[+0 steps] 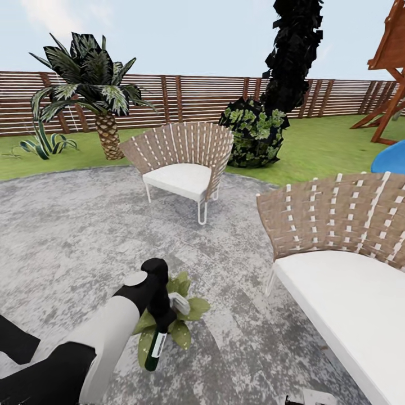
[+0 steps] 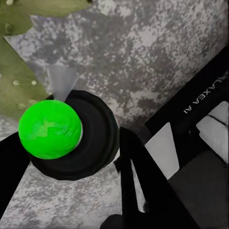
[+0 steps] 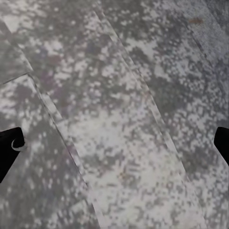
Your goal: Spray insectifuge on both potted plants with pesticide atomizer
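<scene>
My left gripper (image 1: 161,301) is shut on the pesticide atomizer (image 1: 156,344), a dark bottle with a round black top (image 1: 180,304). It hangs tilted, bottom down, just above one potted plant (image 1: 191,308), a low rosette of broad green leaves on the speckled patio; the pot is hidden. In the left wrist view the atomizer's round dark body (image 2: 93,143) carries a bright green ball (image 2: 50,129) and sits between my black fingers (image 2: 136,176), with a leaf (image 2: 19,71) behind. The right gripper (image 3: 114,145) hangs open over bare patio paving, only its fingertips (image 3: 9,148) showing.
A woven chair with a white cushion (image 1: 183,163) stands across the patio. A second one (image 1: 343,264) is close at the right. Behind are a palm (image 1: 95,90), a dark-leaved bush (image 1: 256,132), lawn, the slat fence (image 1: 185,95) and a blue slide (image 1: 391,157).
</scene>
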